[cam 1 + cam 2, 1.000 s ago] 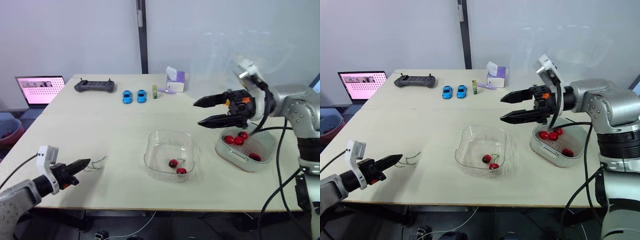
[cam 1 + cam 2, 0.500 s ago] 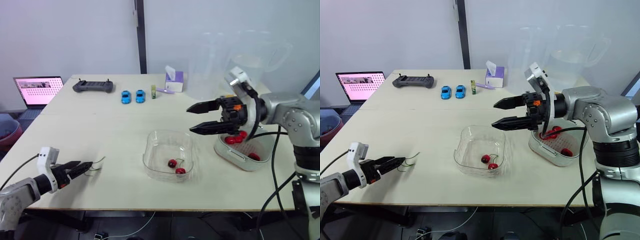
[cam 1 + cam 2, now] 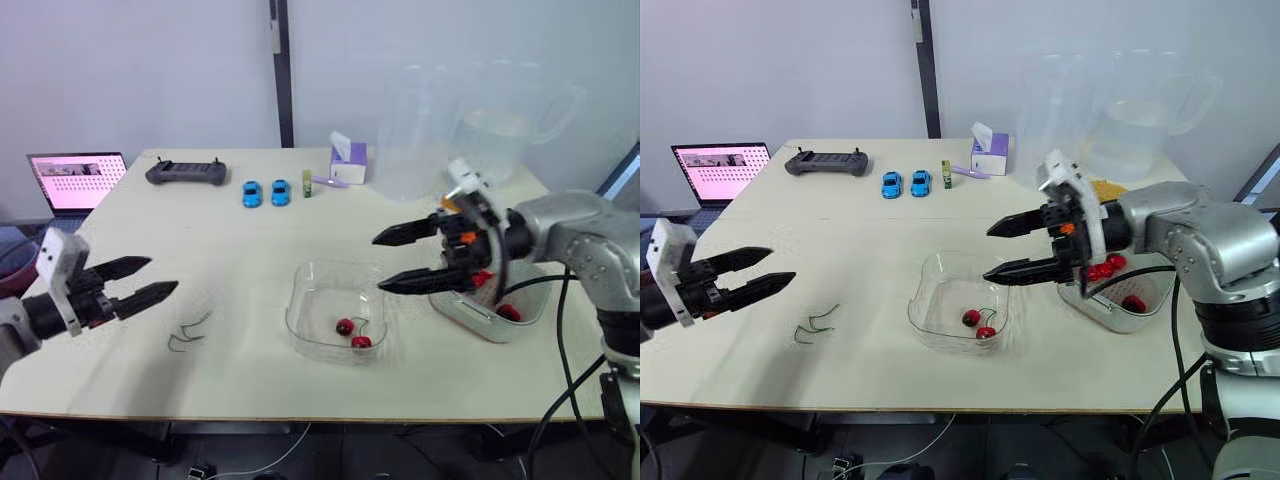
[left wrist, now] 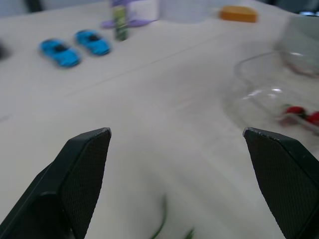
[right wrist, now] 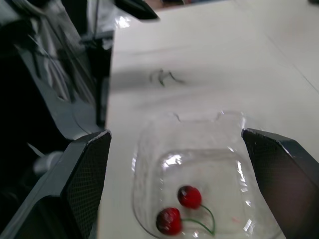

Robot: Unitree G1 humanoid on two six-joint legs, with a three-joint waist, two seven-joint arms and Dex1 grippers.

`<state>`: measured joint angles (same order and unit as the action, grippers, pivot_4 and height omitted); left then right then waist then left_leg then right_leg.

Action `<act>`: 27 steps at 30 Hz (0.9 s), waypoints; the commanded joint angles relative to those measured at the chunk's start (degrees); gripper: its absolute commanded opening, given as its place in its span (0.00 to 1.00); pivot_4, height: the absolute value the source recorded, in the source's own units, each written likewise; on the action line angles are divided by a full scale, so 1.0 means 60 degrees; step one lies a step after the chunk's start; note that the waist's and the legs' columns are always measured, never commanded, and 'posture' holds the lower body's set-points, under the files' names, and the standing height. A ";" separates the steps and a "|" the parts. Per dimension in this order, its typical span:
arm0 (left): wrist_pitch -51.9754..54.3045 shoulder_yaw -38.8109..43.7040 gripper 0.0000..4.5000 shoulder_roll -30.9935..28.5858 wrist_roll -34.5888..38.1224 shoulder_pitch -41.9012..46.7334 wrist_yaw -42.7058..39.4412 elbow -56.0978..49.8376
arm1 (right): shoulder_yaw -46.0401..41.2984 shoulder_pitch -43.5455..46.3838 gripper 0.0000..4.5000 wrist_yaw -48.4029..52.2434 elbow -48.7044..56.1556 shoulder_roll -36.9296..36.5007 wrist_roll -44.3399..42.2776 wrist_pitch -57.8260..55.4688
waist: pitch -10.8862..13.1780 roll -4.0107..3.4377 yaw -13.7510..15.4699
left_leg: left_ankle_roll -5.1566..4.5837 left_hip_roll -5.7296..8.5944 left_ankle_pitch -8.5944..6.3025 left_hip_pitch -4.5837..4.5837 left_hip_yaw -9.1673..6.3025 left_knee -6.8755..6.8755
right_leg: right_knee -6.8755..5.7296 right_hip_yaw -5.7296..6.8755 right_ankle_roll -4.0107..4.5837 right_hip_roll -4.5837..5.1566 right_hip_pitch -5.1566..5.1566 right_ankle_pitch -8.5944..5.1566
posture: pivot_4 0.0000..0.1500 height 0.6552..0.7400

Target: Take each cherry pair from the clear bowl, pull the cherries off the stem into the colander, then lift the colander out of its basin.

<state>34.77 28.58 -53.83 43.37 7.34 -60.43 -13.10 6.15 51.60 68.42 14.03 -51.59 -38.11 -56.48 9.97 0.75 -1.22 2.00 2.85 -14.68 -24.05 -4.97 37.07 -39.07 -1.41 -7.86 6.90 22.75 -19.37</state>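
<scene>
Left gripper (image 3: 781,265) and right gripper (image 3: 987,254): fingers spread, empty — right by the clear bowl (image 3: 916,310) (cherry pair (image 3: 971,318) inside).

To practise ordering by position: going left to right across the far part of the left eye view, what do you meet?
Open laptop with pink screen → black handheld controller → blue toy car → second blue toy car → small green tube → purple tissue box → large clear plastic container → clear plastic pitcher with handle
</scene>
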 commanded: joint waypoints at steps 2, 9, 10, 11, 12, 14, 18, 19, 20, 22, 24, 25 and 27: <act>0.0514 -0.0309 0.99 -0.0397 0.0871 0.0010 -0.0461 -0.1646 | 0.1574 0.1528 1.00 -0.0275 0.0402 0.0080 0.0399 -0.1587 | 0.0004 -0.0007 -0.0039 | 0.0000 -0.0004 0.0000 0.0000 0.0002 -0.0003 | -0.0003 -0.0003 0.0000 -0.0002 0.0006 0.0000 | 1.00 0.97; 0.0474 -0.0696 0.99 -0.0463 0.0775 0.0149 -0.0149 -0.2378 | 0.3654 0.2784 1.00 -0.1545 0.0082 0.1065 0.1564 -0.3184 | 0.0002 -0.0007 -0.0049 | -0.0001 -0.0010 0.0000 -0.0004 -0.0003 -0.0003 | -0.0003 -0.0001 0.0001 -0.0012 0.0007 0.0000 | 1.00 0.97; 0.0531 -0.0715 0.99 -0.0497 0.0836 0.0112 -0.0152 -0.2503 | 0.3825 0.2822 1.00 -0.1684 0.0093 0.1215 0.1622 -0.3372 | 0.0002 -0.0006 -0.0038 | 0.0002 -0.0010 0.0001 -0.0004 -0.0003 -0.0003 | -0.0004 -0.0001 0.0001 -0.0011 0.0008 0.0000 | 1.00 0.97; 0.0563 -0.0732 0.99 -0.0519 0.0865 0.0079 -0.0145 -0.2600 | 0.4011 0.2833 1.00 -0.1819 0.0109 0.1330 0.1722 -0.3452 | 0.0002 -0.0007 -0.0025 | 0.0004 -0.0010 0.0003 -0.0010 -0.0004 -0.0002 | -0.0004 0.0000 0.0001 -0.0011 0.0011 0.0000 | 1.00 0.97; 0.0594 -0.0731 0.99 -0.0523 0.0898 0.0048 -0.0120 -0.2670 | 0.4324 0.2849 1.00 -0.1924 0.0165 0.1372 0.1878 -0.3467 | 0.0002 -0.0007 -0.0016 | 0.0008 -0.0009 0.0005 -0.0015 -0.0004 0.0000 | -0.0004 0.0000 0.0001 -0.0011 0.0015 0.0000 | 1.00 0.97; 0.0633 -0.0729 0.99 -0.0541 0.0907 -0.0003 -0.0081 -0.2743 | 0.4786 0.2817 1.00 -0.2009 0.0271 0.1364 0.2127 -0.3320 | 0.0002 -0.0007 0.0003 | 0.0017 -0.0008 0.0010 -0.0020 -0.0005 0.0003 | -0.0004 0.0000 0.0001 -0.0011 0.0019 0.0000 | 1.00 0.97; 0.0574 -0.0762 0.99 -0.0567 0.0731 -0.0138 -0.0024 -0.2810 | 0.5587 0.2751 1.00 -0.2039 0.0311 0.1382 0.2723 -0.2678 | 0.0002 -0.0007 -0.0010 | 0.0013 -0.0007 0.0008 -0.0021 -0.0004 0.0003 | -0.0006 0.0000 0.0001 -0.0012 0.0022 0.0000 | 1.00 0.97; 0.0558 -0.0769 0.99 -0.0569 0.0696 -0.0175 -0.0007 -0.2822 | 0.5729 0.2737 1.00 -0.2078 0.0255 0.1449 0.2859 -0.2598 | 0.0002 -0.0007 -0.0014 | 0.0013 -0.0007 0.0008 -0.0021 -0.0004 0.0003 | -0.0007 0.0001 0.0001 -0.0014 0.0024 0.0000 | 1.00 0.97; 0.0631 -0.0755 0.99 -0.0566 0.0697 -0.0229 0.0083 -0.2832 | 0.5951 0.2710 1.00 -0.2183 0.0146 0.1567 0.3051 -0.2537 | 0.0002 -0.0007 -0.0019 | 0.0013 -0.0007 0.0008 -0.0021 -0.0004 0.0003 | -0.0008 0.0000 0.0001 -0.0014 0.0024 0.0000 | 1.00 0.97; 0.0777 -0.0639 0.99 -0.0547 0.0749 -0.0328 0.0257 -0.2804 | 0.6436 0.2551 1.00 -0.2518 -0.0090 0.1842 0.3561 -0.2314 | 0.0001 -0.0006 -0.0070 | 0.0014 -0.0010 0.0008 -0.0020 -0.0004 0.0002 | -0.0009 0.0001 0.0001 -0.0016 0.0024 0.0000 | 1.00 0.97; 0.0832 -0.0501 0.99 -0.0563 0.0802 -0.0350 0.0342 -0.2732 | 0.6630 0.2372 1.00 -0.2662 -0.0126 0.2035 0.3780 -0.2252 | 0.0001 -0.0005 -0.0136 | 0.0016 -0.0010 0.0010 -0.0021 -0.0006 -0.0001 | -0.0012 0.0001 0.0001 -0.0017 0.0027 0.0000 | 1.00 0.97; 0.0865 -0.0439 0.99 -0.0564 0.0847 -0.0342 0.0379 -0.2716 | 0.6706 0.2312 1.00 -0.2691 -0.0116 0.2109 0.3867 -0.2232 | 0.0001 -0.0006 -0.0143 | 0.0017 -0.0010 0.0010 -0.0022 -0.0012 0.0000 | -0.0013 0.0004 0.0001 -0.0017 0.0026 0.0000 | 1.00 0.97; 0.0901 -0.0395 0.99 -0.0555 0.0900 -0.0337 0.0435 -0.2728 | 0.6764 0.2240 1.00 -0.2730 -0.0160 0.2265 0.3986 -0.2223 | 0.0001 -0.0006 -0.0175 | 0.0029 -0.0007 0.0017 -0.0026 -0.0011 0.0001 | -0.0012 0.0004 0.0001 -0.0015 0.0027 0.0000 | 1.00 0.97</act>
<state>40.09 24.10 -56.37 48.04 5.13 -58.25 -28.68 47.50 64.25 52.42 12.16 -38.25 -15.54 -70.37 9.98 0.72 -2.27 2.17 2.81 -14.57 -24.22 -5.03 37.09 -39.14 -1.40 -7.85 6.81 22.91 -19.37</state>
